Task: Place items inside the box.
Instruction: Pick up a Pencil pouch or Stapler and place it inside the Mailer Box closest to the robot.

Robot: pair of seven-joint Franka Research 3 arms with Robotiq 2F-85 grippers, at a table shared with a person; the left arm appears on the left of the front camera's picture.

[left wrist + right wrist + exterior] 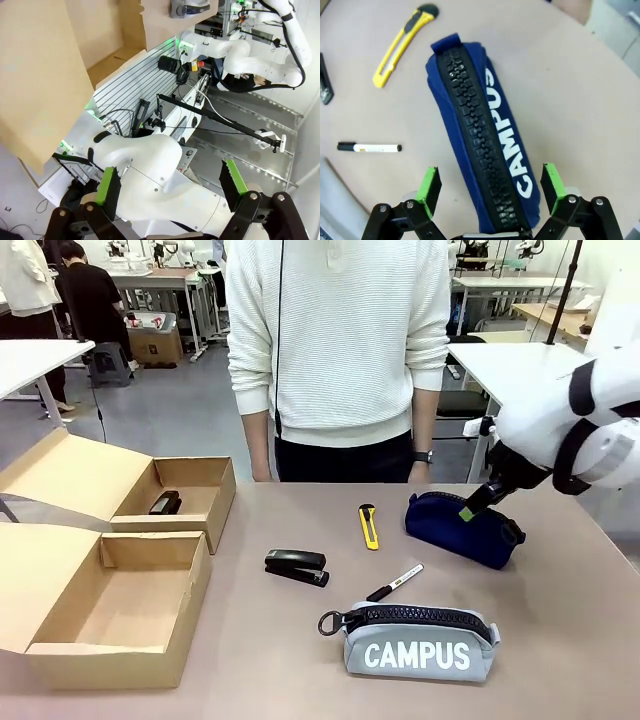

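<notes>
- The navy pouch [485,135] is lying zip-up between the spread fingers of the right gripper [491,172], running lengthwise away from the palm.
- I'm judging it soft and light (contents unknown, so it may sag). Pinching across the middle, on the fabric flanks below the zip, looks safest.
- The yellow utility knife [405,42] is lying beyond the fingertips, and the black marker [369,147] is outside one finger.
- The pouch's near end is getting cut off beneath the gripper body, and I can't tell whether the pads are touching it.
- The left gripper [170,172] is hanging wide, with nothing between its fingers.
</notes>
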